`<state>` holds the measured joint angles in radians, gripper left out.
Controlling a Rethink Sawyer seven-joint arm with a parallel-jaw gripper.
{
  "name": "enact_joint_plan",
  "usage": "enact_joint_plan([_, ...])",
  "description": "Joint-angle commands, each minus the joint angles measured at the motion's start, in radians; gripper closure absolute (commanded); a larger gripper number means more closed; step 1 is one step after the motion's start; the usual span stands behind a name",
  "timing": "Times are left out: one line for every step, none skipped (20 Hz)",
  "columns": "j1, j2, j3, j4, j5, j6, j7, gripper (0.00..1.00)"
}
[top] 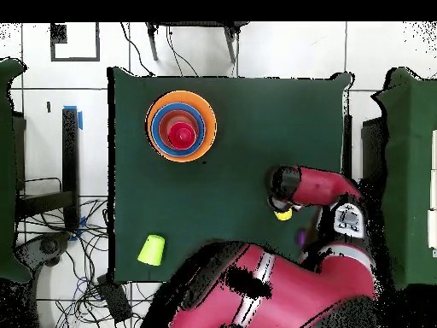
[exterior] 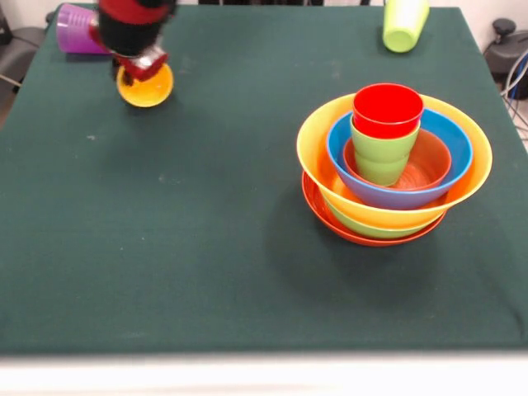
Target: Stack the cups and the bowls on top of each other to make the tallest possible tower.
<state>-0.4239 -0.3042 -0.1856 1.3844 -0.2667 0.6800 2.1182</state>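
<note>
Jaws working at the yellow cup, tower waiting

The green-clothed bench [exterior: 206, 272] is carrying the nested glossy plastic bowl tower [exterior: 394, 169] well apart from the jaws [exterior: 144, 64], which are sitting at the small yellow plastic cup [exterior: 146, 87] beneath them; whether they are clenching it, I cannot tell. Next probably calls for lifting it onto the red cup [exterior: 388, 109].

You are looking at a table [exterior: 165, 272] covered by a dark green cloth, its pale front edge running along the bottom of the front view. From overhead, the table [top: 256, 154] sits on a floor of large white tiles [top: 290, 47]. Loose black cables [top: 77, 256] trail across the floor beside one side of the table. A dark frame or stand [top: 192, 34] sits just beyond the table's far edge. More green-covered surfaces [top: 410, 171] stand at either side
</note>
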Motion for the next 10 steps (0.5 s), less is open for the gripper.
enact_joint_plan([-0.137, 0.085, 0.463, 0.185, -0.128, -0.286, -0.413, 1.0])
enact_joint_plan([-0.155, 0.088, 0.48, 0.193, -0.134, -0.292, -0.427, 1.0])
enact_joint_plan([-0.173, 0.091, 0.498, 0.2, -0.139, -0.298, -0.442, 1.0])
enact_joint_plan([-0.189, 0.094, 0.516, 0.208, -0.152, -0.316, -0.458, 1.0])
enact_joint_plan([-0.192, 0.088, 0.518, 0.214, -0.179, -0.35, -0.461, 1.0])
enact_joint_plan([-0.182, 0.082, 0.508, 0.215, -0.2, -0.385, -0.443, 1.0])
enact_joint_plan([-0.154, 0.069, 0.481, 0.208, -0.252, -0.451, -0.422, 1.0])
enact_joint_plan([-0.087, 0.05, 0.412, 0.192, -0.319, -0.57, -0.354, 1.0])
enact_joint_plan([-0.024, 0.045, 0.339, 0.178, -0.355, -0.691, -0.286, 1.0])
enact_joint_plan([0.069, 0.05, 0.232, 0.151, -0.369, -0.807, -0.225, 1.0])
